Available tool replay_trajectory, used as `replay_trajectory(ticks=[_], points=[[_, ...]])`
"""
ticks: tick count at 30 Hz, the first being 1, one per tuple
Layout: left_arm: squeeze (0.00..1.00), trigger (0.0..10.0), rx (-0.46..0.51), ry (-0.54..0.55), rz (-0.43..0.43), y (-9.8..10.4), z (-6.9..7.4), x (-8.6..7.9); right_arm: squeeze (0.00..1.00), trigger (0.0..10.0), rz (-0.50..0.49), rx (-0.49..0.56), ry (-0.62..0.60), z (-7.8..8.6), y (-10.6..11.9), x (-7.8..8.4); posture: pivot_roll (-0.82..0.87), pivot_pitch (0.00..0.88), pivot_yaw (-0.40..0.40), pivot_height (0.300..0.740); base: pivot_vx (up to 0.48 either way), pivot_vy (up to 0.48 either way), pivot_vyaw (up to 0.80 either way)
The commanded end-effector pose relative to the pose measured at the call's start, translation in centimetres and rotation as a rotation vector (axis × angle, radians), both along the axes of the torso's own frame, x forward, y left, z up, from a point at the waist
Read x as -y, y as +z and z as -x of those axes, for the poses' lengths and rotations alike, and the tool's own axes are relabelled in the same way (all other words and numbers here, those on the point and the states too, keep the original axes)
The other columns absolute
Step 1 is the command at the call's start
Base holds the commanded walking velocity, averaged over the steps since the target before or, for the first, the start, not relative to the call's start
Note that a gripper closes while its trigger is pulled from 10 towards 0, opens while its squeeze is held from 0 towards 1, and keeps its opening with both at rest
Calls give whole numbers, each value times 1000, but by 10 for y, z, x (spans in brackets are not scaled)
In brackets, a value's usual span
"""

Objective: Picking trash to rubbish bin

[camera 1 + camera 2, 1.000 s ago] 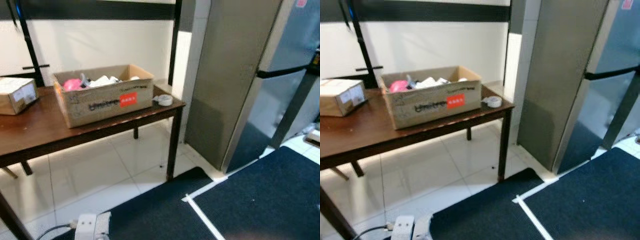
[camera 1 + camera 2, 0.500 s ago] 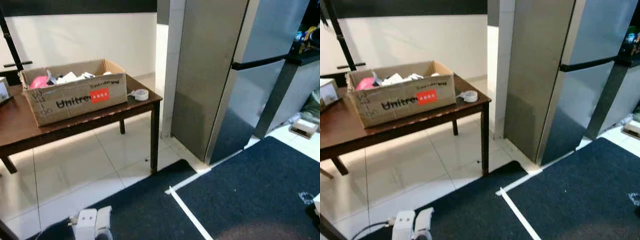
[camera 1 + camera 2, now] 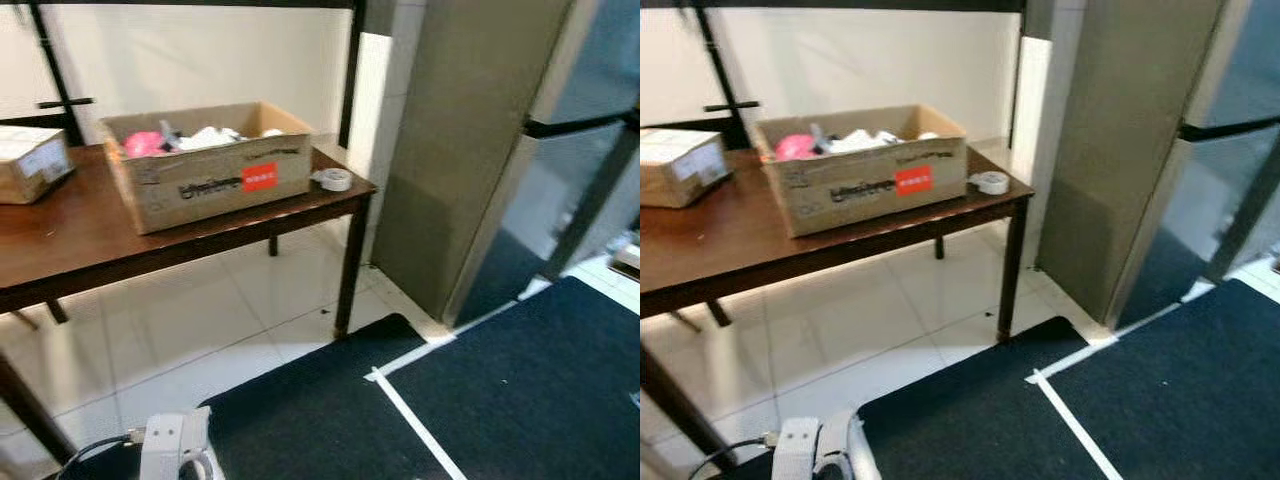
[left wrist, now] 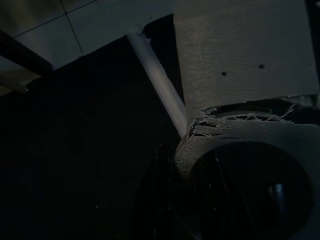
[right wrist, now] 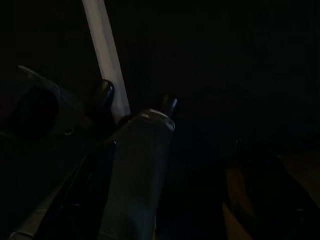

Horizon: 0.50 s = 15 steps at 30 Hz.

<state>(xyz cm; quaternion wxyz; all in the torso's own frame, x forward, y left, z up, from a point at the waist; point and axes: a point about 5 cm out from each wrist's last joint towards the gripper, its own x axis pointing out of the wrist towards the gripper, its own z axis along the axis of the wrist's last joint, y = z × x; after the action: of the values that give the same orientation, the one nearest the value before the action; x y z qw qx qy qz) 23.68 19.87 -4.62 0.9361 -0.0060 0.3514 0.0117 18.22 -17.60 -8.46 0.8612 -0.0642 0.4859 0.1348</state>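
- Brown cardboard box [image 3: 205,163] sits on the table [image 3: 70,240], ahead and to the left, full of pink and white trash [image 3: 180,140].
- The left gripper [image 4: 187,192] is nearer, but far below.
- The right gripper [image 5: 135,102] hangs low too.
- The right one's fingers are apart.

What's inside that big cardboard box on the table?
The open cardboard box on the brown table holds a pink thing and some crumpled white bits poking above the rim. Whatever lies deeper is hidden by the box walls.
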Motion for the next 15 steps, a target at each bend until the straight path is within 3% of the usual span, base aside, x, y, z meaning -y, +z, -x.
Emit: replay_trajectory(ticks=[1,8,11,13,15], points=[[0,10000,-13,-36,-10,-3,2,6,0,10000,9,-23,-21,7,-3,5,37,39,-30,740,0,0,0],[0,10000,-22,-77,-29,-3,2,9,0,10000,8,-26,-23,8,-4,3,37,43,-28,740,0,0,0],[0,10000,-23,-92,-50,-4,3,10,0,10000,6,-24,-23,7,-3,1,37,43,-28,740,0,-480,0],[0,10000,-34,-37,-46,-5,5,5,0,10000,4,-22,-23,6,-3,-1,37,46,-25,740,0,-480,0],[0,10000,-20,-9,-33,-4,4,3,0,10000,3,-20,-24,5,-3,-1,38,44,-26,740,0,0,0]])
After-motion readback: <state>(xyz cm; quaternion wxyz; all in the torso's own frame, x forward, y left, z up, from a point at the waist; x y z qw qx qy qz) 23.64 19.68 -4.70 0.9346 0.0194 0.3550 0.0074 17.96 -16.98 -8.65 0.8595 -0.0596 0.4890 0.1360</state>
